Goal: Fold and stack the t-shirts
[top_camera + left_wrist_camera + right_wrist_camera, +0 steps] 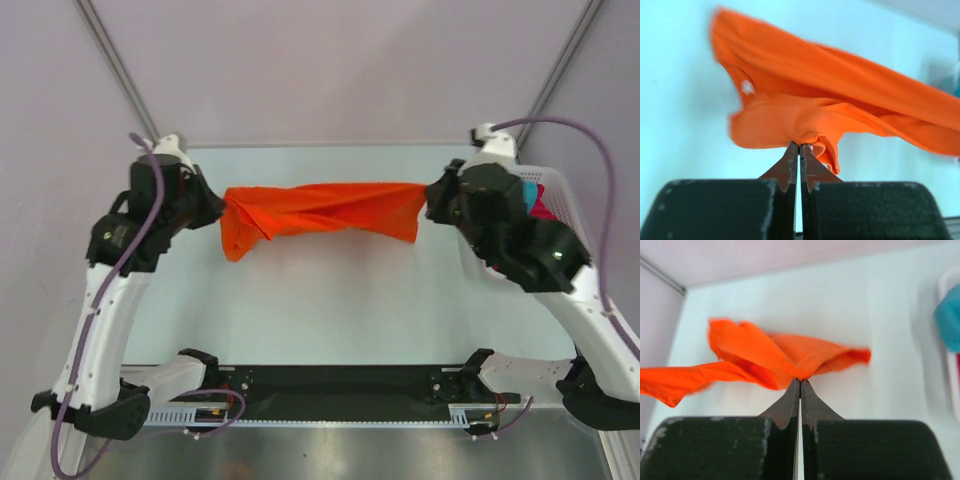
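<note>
Clenched left jaws and right jaws pinch opposite ends of orange t-shirt [320, 212], cloth stretched between them.

The left arm [105, 300] and right arm [590, 315] rise from their bases and bend inward, wrists turned toward each other. The left gripper [222, 208] and right gripper [432, 200], well apart, jaws pressed together, each clamp one end of the orange t-shirt [320, 212].

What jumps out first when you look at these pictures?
The bright orange shirt, pulled out like a banner over the table. The left gripper and right gripper each pinch one end. At the far right, teal cloth and pink cloth peek from a white basket.
</note>
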`<move>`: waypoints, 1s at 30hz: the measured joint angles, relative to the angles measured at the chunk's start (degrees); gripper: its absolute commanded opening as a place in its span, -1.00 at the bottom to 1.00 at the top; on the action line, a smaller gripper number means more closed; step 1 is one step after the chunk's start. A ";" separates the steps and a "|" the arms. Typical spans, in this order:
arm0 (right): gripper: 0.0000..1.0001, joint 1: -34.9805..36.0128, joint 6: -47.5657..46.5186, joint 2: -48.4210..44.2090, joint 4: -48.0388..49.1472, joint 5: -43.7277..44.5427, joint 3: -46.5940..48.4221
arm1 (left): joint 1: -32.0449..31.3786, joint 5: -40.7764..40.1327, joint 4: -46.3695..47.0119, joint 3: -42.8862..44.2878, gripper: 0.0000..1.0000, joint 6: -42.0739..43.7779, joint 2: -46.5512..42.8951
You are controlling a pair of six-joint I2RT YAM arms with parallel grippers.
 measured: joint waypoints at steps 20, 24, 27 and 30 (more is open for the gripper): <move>-1.00 -28.92 -13.29 36.68 -8.04 -11.58 49.86 | 20.44 9.84 -6.56 49.68 -1.00 2.40 31.69; -1.00 -34.58 -13.51 53.57 -6.27 -17.49 61.42 | 22.73 16.46 -2.16 61.16 -1.00 0.09 50.82; -1.00 -38.80 -13.05 58.73 -5.33 -21.59 61.79 | 24.44 20.44 0.26 61.40 -1.00 -2.40 59.01; -1.00 -41.90 -12.94 59.69 -5.05 -23.87 61.79 | 25.86 23.26 1.53 61.22 -1.00 -4.59 61.66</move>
